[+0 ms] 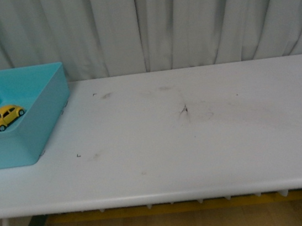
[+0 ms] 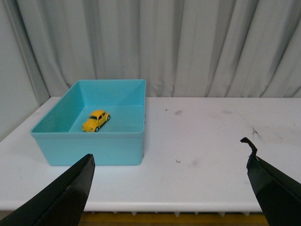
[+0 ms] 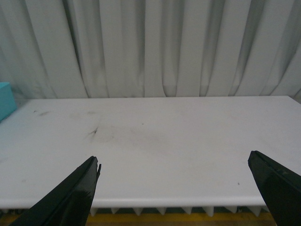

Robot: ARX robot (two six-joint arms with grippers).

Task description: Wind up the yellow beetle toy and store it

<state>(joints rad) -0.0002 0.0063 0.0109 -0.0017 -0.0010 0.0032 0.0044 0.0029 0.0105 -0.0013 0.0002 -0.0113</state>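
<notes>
Looking from the front: toy car [image 1: 5, 117] sitting inside the teal bin [image 1: 49, 123] at nine o'clock on the white table [image 1: 199, 140], on its wheels, near the bin's left part, apart from the walls. Bin pushed against the table's left end, its back wall close to the grey curtain [image 1: 183, 19]. Wide bare tabletop from the bin's right wall out to three o'clock, marked only by dark scuffs [image 1: 184, 111] near the middle. Front edge of the table running straight across at six o'clock, wooden floor below. Neither arm showing here. No readable writing or brand on car, bin or table.

From the left wrist: left gripper [image 2: 169, 188] spread wide, holding nothing, black fingers [image 2: 66, 197] at seven and five o'clock, hanging off the table's front edge. Bin at ten o'clock, car on its floor, nose toward the near left corner. Open tabletop to the right of the bin.

From the right wrist: right gripper [image 3: 181, 188] likewise spread wide, holding nothing, fingers [image 3: 70, 195] at seven and five o'clock. A sliver of teal bin at nine o'clock; otherwise bare table up to the curtain.
</notes>
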